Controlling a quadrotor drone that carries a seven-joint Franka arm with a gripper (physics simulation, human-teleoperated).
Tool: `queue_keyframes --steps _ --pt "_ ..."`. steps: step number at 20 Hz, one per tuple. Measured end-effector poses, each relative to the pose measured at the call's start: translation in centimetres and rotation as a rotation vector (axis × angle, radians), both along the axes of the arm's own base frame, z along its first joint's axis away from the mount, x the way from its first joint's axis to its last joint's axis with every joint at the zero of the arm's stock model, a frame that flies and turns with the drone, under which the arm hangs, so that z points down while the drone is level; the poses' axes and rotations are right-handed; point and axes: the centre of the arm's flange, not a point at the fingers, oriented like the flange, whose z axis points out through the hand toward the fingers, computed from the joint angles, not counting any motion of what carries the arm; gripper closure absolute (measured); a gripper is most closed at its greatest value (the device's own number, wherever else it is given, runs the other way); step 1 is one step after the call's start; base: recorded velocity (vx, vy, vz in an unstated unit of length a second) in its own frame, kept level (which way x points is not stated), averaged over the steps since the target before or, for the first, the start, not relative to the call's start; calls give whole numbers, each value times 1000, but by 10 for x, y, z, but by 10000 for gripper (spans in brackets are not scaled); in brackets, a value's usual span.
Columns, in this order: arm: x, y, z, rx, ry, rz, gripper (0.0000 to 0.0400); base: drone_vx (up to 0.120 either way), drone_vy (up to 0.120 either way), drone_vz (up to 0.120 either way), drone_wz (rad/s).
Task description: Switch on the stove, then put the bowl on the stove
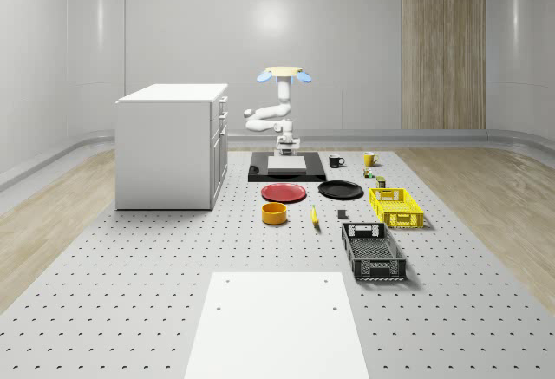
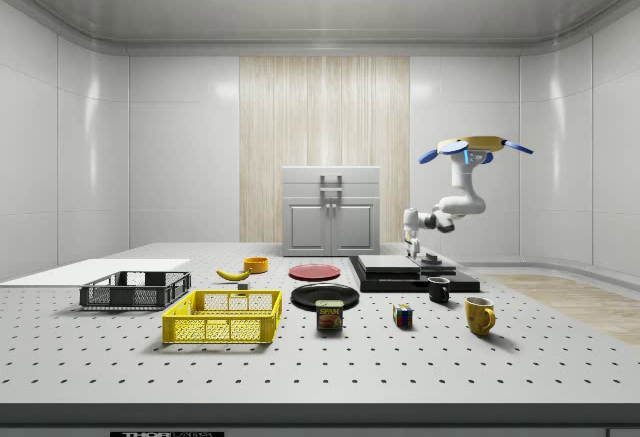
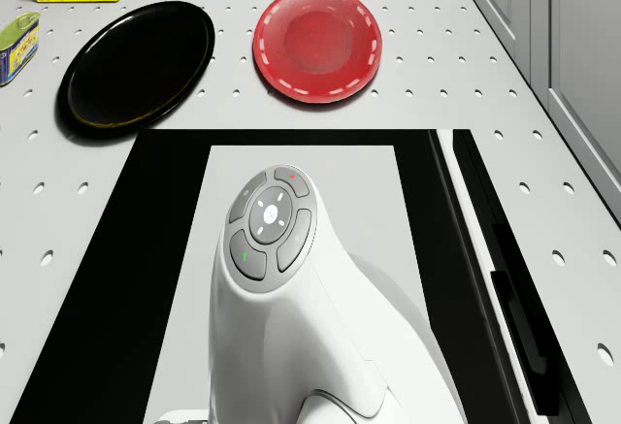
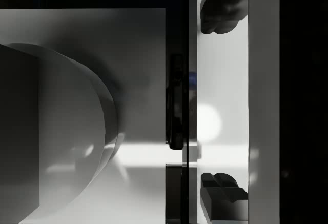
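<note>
Drone hovers above stove's far edge

Its hand (image 4: 224,101), fingers (image 4: 221,11) spread and empty, hangs low over the stove (image 1: 260,171); the orange bowl (image 1: 274,213) sits well apart on the table (image 1: 130,258).

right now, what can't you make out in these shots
With the drone hovering above the stove:
- Stove's middle: drone view, covered by the arm.
- Whether the open fingers touch the stove: side view, too small; wrist view, too dark.
- Tin: drone view, cut off by the picture's edge.
- Whether the stove is on: nothing shows it.
</note>
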Motion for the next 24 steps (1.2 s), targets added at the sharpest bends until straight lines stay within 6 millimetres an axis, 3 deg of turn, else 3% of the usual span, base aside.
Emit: queue_keyframes --steps 24 --pt "0 0 0 0 0 0 0 120 0 0 0"
